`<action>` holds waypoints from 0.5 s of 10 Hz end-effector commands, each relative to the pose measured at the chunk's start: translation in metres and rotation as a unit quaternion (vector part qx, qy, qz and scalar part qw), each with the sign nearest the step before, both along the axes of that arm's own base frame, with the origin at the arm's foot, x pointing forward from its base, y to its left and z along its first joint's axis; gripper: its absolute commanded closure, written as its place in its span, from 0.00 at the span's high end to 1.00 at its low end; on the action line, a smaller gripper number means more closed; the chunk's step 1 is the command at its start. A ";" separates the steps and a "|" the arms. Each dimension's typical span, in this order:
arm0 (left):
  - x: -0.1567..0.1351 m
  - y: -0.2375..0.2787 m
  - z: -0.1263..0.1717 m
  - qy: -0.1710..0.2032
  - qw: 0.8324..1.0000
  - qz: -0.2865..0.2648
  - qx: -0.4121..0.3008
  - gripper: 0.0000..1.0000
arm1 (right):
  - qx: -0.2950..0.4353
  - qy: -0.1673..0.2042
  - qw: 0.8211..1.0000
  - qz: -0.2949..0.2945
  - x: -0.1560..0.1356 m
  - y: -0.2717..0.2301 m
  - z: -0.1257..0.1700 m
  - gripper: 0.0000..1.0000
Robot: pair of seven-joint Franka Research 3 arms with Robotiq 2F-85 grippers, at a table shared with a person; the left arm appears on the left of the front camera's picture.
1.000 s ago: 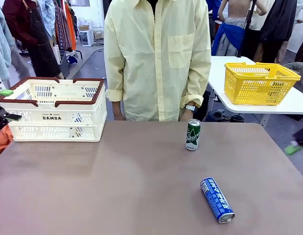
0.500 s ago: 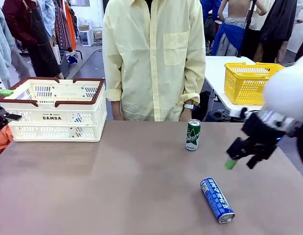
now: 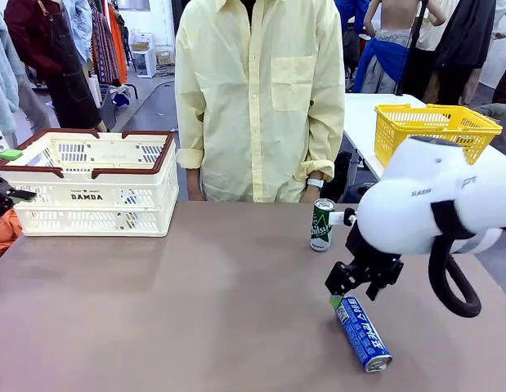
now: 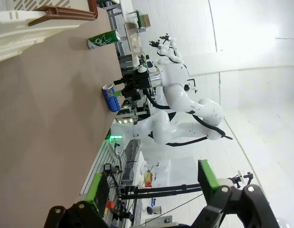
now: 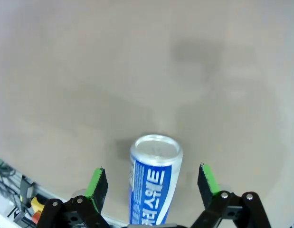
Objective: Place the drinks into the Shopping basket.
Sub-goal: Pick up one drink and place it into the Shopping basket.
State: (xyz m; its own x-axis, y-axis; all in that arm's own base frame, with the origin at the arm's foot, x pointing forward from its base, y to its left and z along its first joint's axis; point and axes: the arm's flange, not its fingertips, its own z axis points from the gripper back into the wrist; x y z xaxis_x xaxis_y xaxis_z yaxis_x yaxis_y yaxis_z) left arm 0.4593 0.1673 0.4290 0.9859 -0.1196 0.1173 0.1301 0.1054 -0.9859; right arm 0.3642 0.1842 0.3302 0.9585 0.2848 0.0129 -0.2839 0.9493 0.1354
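1. My R gripper (image 5: 151, 183): jaws spread wide, nothing held. Pads sit either side of the 1 blue can (image 3: 363, 333), w/ a gap each side.
2. My L gripper (image 4: 151, 183): jaws also wide, nothing between the pads, well apart from both cans.
3. Blue can lies on its side on the table (image 3: 195, 310), near edge, right of centre.
4. 1 green can (image 3: 322, 224) stands upright farther back, just in front of the person (image 3: 261, 98).
5. Drinks total: 2, both outside the Shopping basket (image 3: 89, 194).
6. Shopping basket: 1, cream w/ brown handles, far left of table.
7. Behind, on a separate white table: 1 yellow basket (image 3: 424, 135).
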 end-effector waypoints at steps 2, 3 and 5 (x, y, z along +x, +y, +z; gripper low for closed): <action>-0.003 0.000 0.002 -0.003 1.000 0.001 -0.006 1.00 | -0.068 -0.029 0.996 -0.057 -0.038 -0.011 -0.045 1.00; -0.003 0.000 0.002 -0.003 1.000 0.001 -0.006 1.00 | -0.080 -0.024 0.994 -0.065 -0.042 -0.011 -0.053 1.00; -0.003 0.000 0.002 -0.003 1.000 0.001 -0.006 1.00 | -0.085 -0.003 0.994 -0.065 -0.048 -0.014 -0.058 1.00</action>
State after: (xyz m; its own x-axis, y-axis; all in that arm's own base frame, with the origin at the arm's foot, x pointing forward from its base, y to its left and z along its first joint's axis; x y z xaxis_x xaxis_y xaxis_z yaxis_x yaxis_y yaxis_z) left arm 0.4593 0.1673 0.4290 0.9859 -0.1196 0.1174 0.1302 0.1055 -0.9859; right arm 0.3681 0.1906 0.2851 0.9841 0.1764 -0.0195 -0.1765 0.9843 -0.0050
